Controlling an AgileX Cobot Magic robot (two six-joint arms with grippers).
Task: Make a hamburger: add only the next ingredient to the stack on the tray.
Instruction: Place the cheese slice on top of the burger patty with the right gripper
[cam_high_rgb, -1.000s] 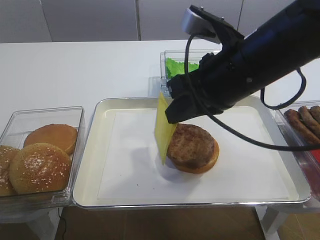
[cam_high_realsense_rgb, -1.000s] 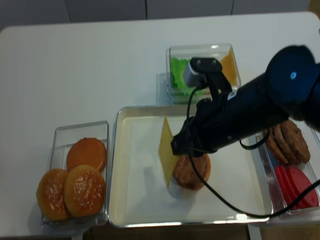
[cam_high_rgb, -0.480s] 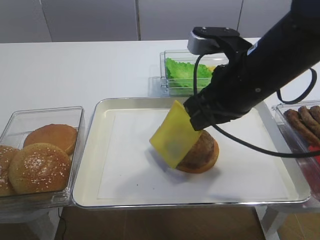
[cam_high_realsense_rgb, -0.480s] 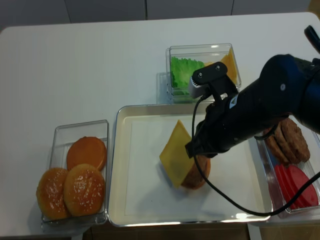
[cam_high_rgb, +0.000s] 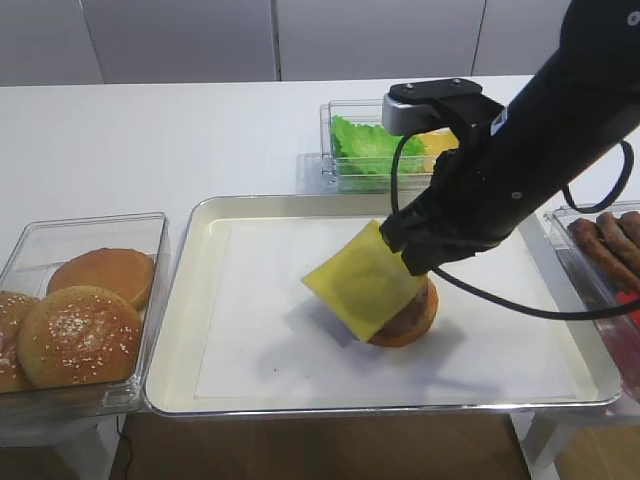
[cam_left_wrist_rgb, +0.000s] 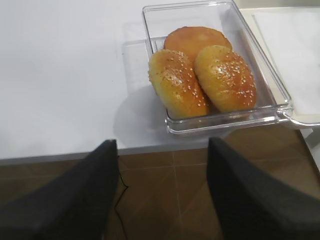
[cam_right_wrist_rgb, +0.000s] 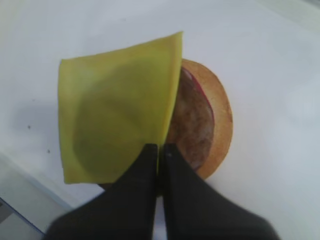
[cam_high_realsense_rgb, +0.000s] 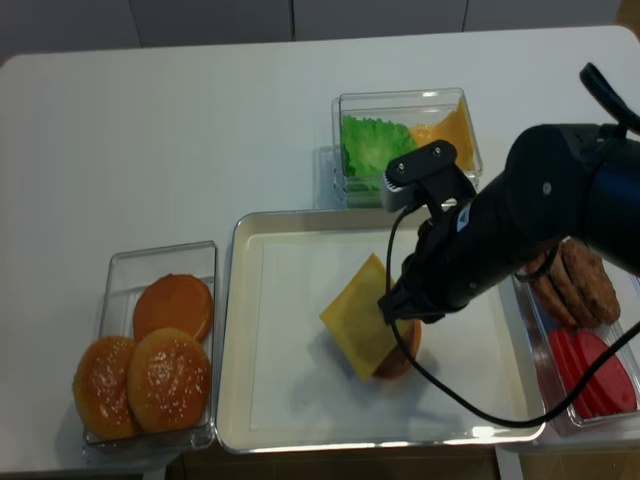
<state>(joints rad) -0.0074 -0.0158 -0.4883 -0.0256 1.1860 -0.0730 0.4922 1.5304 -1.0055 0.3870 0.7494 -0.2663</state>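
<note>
**Cheese slice held tilted over the patty**

While the counter (cam_high_rgb: 150, 130) carries the clear boxes, the tray (cam_high_rgb: 180, 330) holds the stack (cam_right_wrist_rgb: 210, 125) near its middle. Right hand (cam_right_wrist_rgb: 159, 150), fingers pressed together, pinches one edge of the cheese slice (cam_right_wrist_rgb: 115, 115), which slants above the patty, overhanging its left side; probably so it can drape flat once released. Left hand (cam_left_wrist_rgb: 160, 195) hangs spread and empty beside the bun box (cam_left_wrist_rgb: 220, 75), clear of the work.

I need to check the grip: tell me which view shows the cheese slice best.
The right wrist view: the cheese slice shows large in it, pinched at one edge by the right gripper over the patty. Both exterior views show it smaller; the left wrist view misses it.
</note>
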